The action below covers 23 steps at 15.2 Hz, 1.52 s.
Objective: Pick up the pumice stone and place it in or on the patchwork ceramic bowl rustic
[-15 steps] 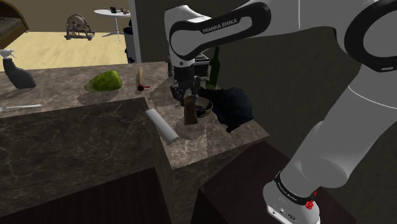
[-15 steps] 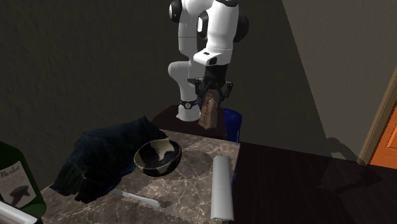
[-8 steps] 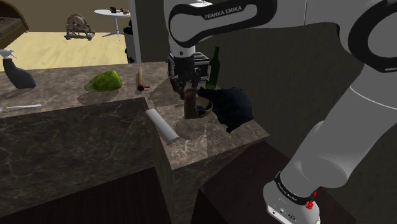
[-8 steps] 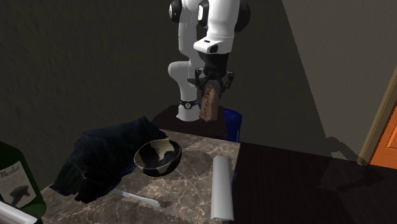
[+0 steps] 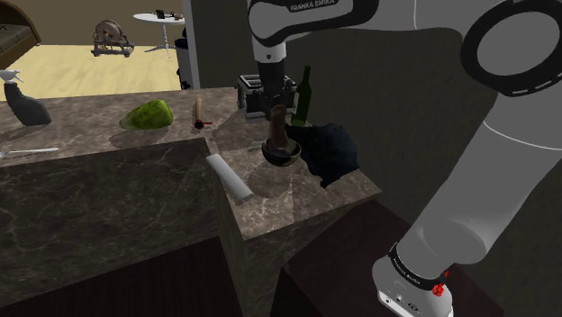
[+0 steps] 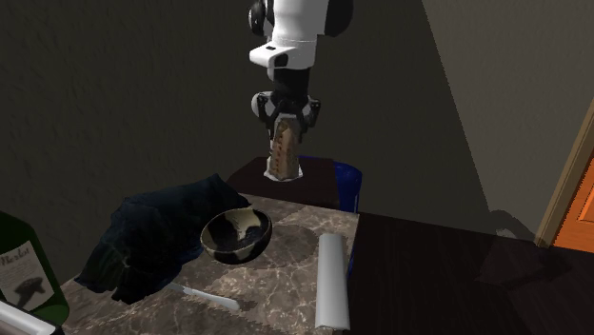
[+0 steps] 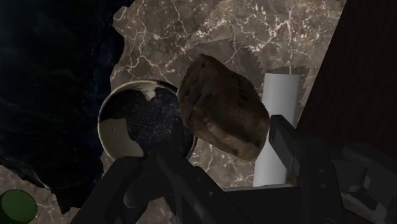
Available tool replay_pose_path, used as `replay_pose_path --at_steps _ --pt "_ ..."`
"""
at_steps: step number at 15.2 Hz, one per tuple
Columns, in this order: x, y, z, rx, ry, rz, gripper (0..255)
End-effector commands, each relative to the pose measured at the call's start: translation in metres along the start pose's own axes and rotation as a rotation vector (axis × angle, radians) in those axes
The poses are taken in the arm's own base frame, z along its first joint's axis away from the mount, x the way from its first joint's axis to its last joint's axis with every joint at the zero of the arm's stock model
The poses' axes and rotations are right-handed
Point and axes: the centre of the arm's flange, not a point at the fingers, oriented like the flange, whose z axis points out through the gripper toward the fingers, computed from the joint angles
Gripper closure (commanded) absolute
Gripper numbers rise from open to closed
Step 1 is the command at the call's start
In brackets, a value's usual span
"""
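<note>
The pumice stone [image 5: 277, 127] [image 6: 284, 152] [image 7: 222, 105] is a rough brown oblong lump. My gripper [image 5: 270, 104] [image 6: 286, 119] [image 7: 219, 162] is shut on its top end, and it hangs nearly upright in the air. The bowl [image 5: 282, 154] [image 6: 236, 236] [image 7: 141, 125] is dark with cream patches and stands on the marble counter [image 5: 297, 203]. In the shoulder view the stone's lower end hangs just over the bowl. In the wrist view the stone overlaps the bowl's rim on the side towards the white roll.
A dark crumpled cloth [image 5: 330, 153] [image 6: 157, 233] lies against the bowl. A white roll [image 5: 230, 177] [image 6: 330, 281] [image 7: 277, 127] lies on the bowl's other side. A green bottle [image 5: 304, 95] [image 6: 24, 271] stands behind the cloth. A green lump [image 5: 149, 114] and a grey spray bottle [image 5: 25, 106] sit further along the counter.
The gripper has risen with the stone and shifted towards the bowl. The stone has swung from tilted to nearly upright. The bowl, cloth and roll have not moved.
</note>
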Motion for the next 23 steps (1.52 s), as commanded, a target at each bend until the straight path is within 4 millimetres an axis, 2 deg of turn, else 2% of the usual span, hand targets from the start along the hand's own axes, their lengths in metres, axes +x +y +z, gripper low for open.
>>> replay_pose_path --at_steps 1,7,8,23 --pt "0.011 0.028 -0.004 -0.001 0.0 -0.001 255" --pt "0.046 0.098 -0.02 -0.001 0.0 -0.001 255" --pt "0.056 0.118 -0.024 -0.001 0.0 -0.001 255" --pt "0.069 0.11 0.053 -0.001 0.0 -0.001 255"
